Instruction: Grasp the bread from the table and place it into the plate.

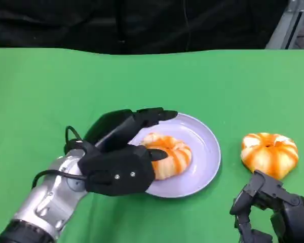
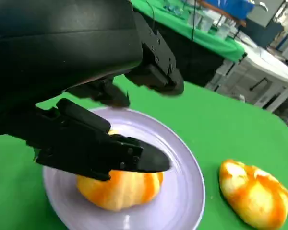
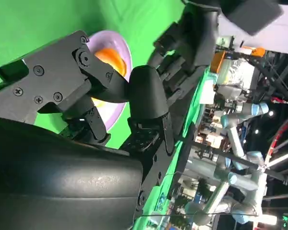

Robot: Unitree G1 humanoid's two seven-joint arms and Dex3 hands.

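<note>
Your left hand (image 1: pixel 122 161) has its fingers spread around the bread (image 1: pixel 167 154), which already lies in the plate (image 1: pixel 205 152), so lift it straight up without dragging the bread, while the second bread (image 1: pixel 269 153) waits on the table (image 1: pixel 40 91), right of the plate.

Your head view is evenly and brightly lit from above: the green surface (image 1: pixel 50 81) reads flat and saturated, with a soft shadow under the plate (image 1: pixel 205 167) rim and beneath the left robot hand (image 1: pixel 119 167). The backdrop behind goes nearly black. In your left wrist view the robot hand's shell is close and soft, and the background is blurred. Your right wrist view shows bright lamps flaring in a dim room.
</note>
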